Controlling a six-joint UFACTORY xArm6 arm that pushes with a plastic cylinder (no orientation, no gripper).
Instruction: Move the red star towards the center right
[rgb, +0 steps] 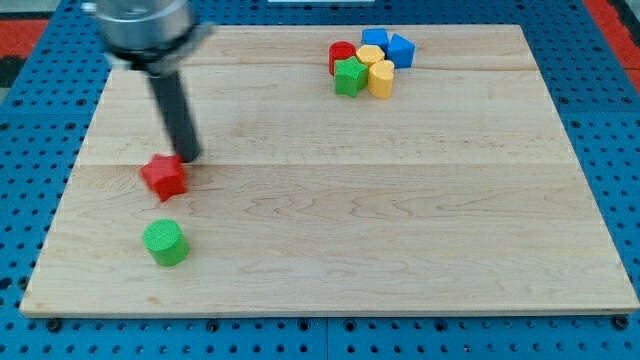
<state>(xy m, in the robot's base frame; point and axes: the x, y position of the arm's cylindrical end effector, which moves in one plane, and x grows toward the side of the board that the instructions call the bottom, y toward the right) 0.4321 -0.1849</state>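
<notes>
The red star (164, 177) lies on the left part of the wooden board (400, 220). My tip (188, 158) stands just above and to the right of the star, touching or almost touching its upper right edge. The dark rod rises from there toward the view's top left. A green cylinder (165, 243) stands below the star, apart from it.
A tight cluster sits near the view's top, right of centre: a red block (342, 55), a green star (349, 76), two yellow blocks (381, 79), a blue block (374, 40) and a blue cube (401, 50). A blue pegboard surrounds the board.
</notes>
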